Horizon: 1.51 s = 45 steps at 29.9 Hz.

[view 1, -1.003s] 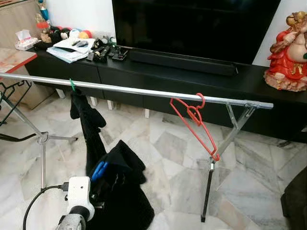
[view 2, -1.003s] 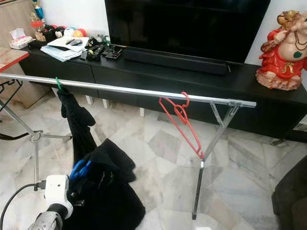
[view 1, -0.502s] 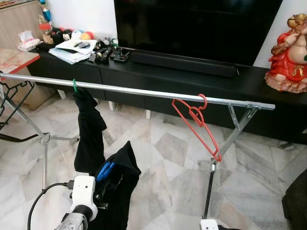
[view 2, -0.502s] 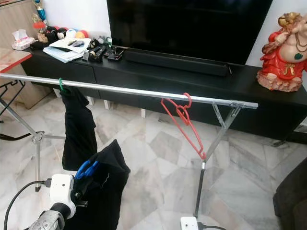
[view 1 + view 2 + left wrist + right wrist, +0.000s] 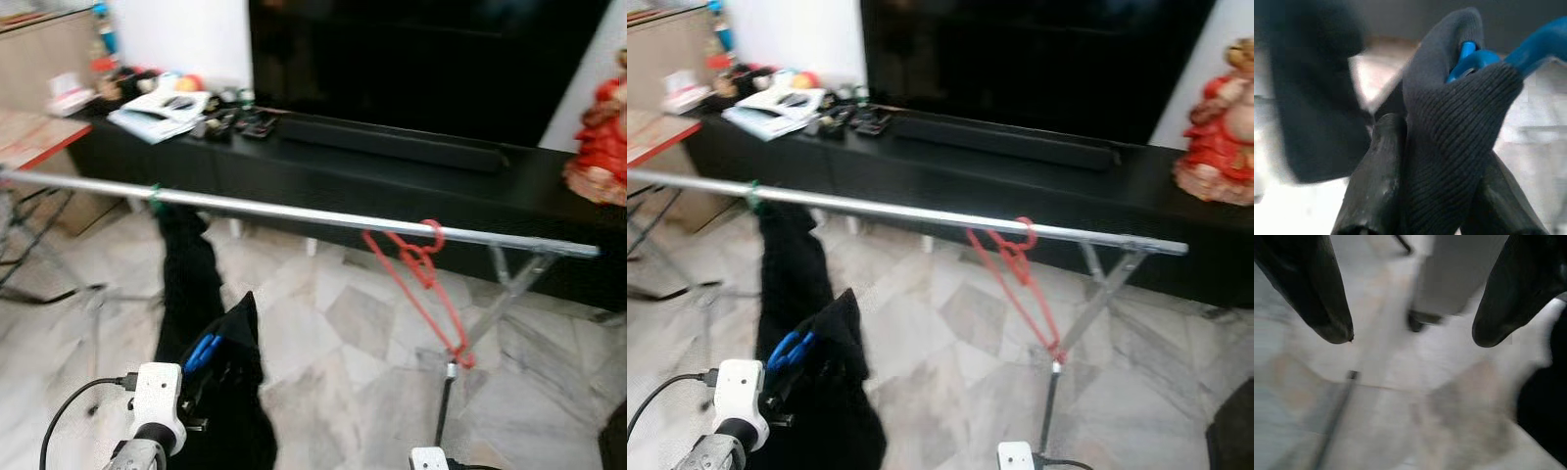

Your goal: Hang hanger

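While the head views blur and the whole scene sits shifted against half a second ago, the camera itself is what moves; rail [image 5: 323,215], red hanger [image 5: 416,284] and TV bench [image 5: 392,181] keep their relative places. Left gripper [image 5: 1420,161] stays low on the robot's left, fingers [image 5: 1376,176] clamped on the dark knit garment [image 5: 1449,132] that is draped over the blue hanger [image 5: 201,350]. Blue plastic shows through the fabric's neck in the left wrist view. Garment and hanger sit below the rail, not touching it, at much the same height as before. Just behind hangs a second black garment [image 5: 186,284] from a green hook [image 5: 154,193] on the rail. Red hanger hangs tilted near the rail's right end, unchanged. Right gripper [image 5: 1413,340] points down at the marble floor [image 5: 1400,396], fingers spread wide apart with nothing between them; its white wrist unit [image 5: 428,458] stays at the lower edge of the head view.
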Tool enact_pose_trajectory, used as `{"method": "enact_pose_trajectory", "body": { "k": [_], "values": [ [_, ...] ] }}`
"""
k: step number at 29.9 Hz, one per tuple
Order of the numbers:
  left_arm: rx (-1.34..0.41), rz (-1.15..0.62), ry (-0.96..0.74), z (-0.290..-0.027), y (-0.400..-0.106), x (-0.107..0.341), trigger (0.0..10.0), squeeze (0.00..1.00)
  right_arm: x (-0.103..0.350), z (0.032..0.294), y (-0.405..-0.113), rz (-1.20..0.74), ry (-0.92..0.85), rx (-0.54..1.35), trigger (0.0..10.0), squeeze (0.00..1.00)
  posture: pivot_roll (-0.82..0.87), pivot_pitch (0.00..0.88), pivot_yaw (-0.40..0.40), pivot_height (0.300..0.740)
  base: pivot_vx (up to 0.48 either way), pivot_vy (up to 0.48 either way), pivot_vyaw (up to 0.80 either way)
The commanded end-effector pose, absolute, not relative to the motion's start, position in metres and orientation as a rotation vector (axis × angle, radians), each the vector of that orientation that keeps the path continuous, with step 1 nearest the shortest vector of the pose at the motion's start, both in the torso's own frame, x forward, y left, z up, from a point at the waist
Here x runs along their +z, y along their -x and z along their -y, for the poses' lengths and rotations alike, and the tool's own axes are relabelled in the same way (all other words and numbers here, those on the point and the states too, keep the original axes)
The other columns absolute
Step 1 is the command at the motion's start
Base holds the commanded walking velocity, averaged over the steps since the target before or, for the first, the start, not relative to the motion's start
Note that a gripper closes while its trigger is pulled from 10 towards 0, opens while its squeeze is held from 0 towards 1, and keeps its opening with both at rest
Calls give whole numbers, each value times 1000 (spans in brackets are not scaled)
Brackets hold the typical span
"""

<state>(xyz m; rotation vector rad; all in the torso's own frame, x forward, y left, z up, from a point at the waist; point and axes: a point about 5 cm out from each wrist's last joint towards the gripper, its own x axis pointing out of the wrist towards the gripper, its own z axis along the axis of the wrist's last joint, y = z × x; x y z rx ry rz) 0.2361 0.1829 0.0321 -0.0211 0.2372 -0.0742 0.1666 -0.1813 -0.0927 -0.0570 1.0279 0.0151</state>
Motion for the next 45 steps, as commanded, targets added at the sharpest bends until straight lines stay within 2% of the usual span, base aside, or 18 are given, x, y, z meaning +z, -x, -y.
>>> {"method": "enact_pose_trajectory", "body": {
  "k": [1,10,16,23,26,29,37,39,45],
  "values": [
    [-60,-202,-15,-193,-236,39,10000,0,-90,174,-174,-1010,41,27,10000,0,-19,63,-9,740,386,0,0],
    [-72,-204,-13,-192,-236,38,10000,0,-90,174,-174,-1015,40,39,10000,0,-18,68,-15,740,375,0,0],
    [-169,-211,-54,-189,-233,38,10000,0,-90,173,-174,-1018,42,46,10000,0,-17,70,-16,740,80,0,0],
    [-270,-171,-122,-199,-231,48,10000,0,-90,172,-174,-1023,44,56,10000,0,-15,75,-18,740,0,0,0],
    [-382,-145,-214,-199,-231,59,10000,0,-90,173,-174,-1024,49,61,10000,0,-10,76,-18,740,0,0,0],
    [-406,-119,-241,-201,-233,65,10000,0,-90,173,-175,-1024,51,63,10000,0,-11,77,-18,740,0,0,0],
    [-427,-29,-256,-207,-245,91,10000,0,-90,173,-176,-1023,57,67,10000,0,-10,77,-19,740,0,0,0],
    [-373,16,-203,-208,-252,100,10000,0,-90,173,-176,-1023,57,66,10000,0,-12,78,-17,740,0,0,0],
    [-283,-3,-150,-209,-262,100,10000,0,-90,173,-176,-1023,57,64,10000,0,-13,78,-16,740,0,0,0]
  ]
}}
